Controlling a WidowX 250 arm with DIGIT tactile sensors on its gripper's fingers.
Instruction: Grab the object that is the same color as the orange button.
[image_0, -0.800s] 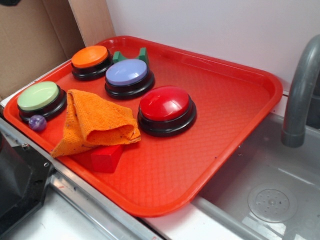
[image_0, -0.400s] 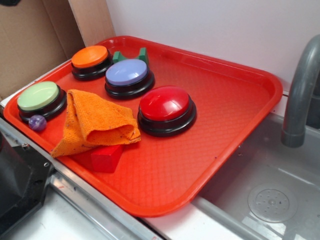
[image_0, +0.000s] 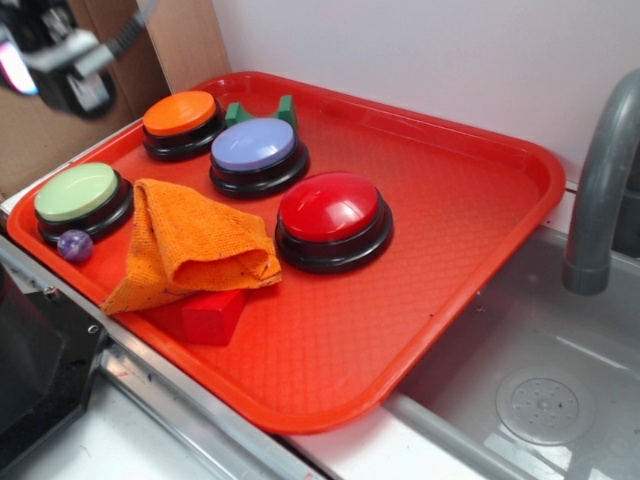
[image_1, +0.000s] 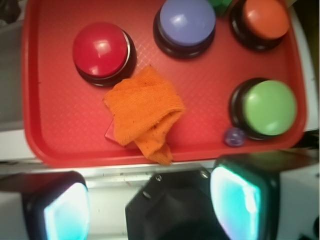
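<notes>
Below and ahead of the gripper (image_1: 150, 202), whose fingers are spread, the orange rag (image_1: 144, 111) lies crumpled, well clear.

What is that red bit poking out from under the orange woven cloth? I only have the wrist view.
Observer: A red rectangular block. The orange woven cloth drapes over its rear end, and both lie on the red plastic tray.
Operator: And the green sliver at my top edge?
Observer: A small green block with two raised ends. It stands behind the round purple-topped button, next to the round orange-topped button.
Operator: Where is the gripper relative to the tray?
Observer: The gripper is blurred. It hangs high by the tray's near edge, not over the cloth.
</notes>
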